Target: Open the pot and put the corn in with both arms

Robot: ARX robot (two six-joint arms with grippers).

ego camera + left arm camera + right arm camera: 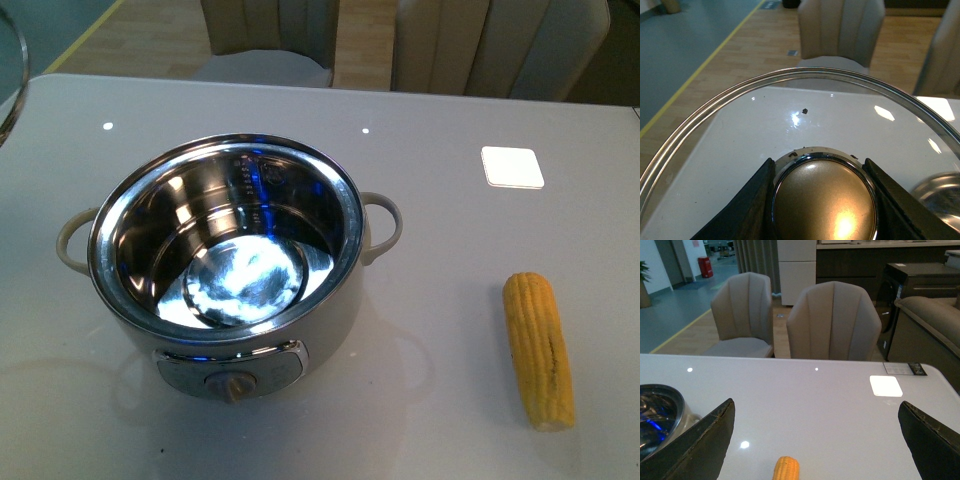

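Note:
The cream pot (228,268) stands uncovered on the white table (450,260), its shiny steel inside bare. Its rim also shows in the left wrist view (940,192) and the right wrist view (660,410). The yellow corn (538,350) lies on the table right of the pot, apart from it. My left gripper (823,200) is shut on the gold-coloured knob of the glass lid (805,100), held up off the pot at the far left; only the lid's edge (12,90) shows in the front view. My right gripper (815,440) stands open, short of the corn and higher than it, touching nothing.
A white square reflection of a light shows on the table at the back right. Two beige chairs (832,322) stand behind the table's far edge. A sofa and dark cabinet (925,305) are further back on the right.

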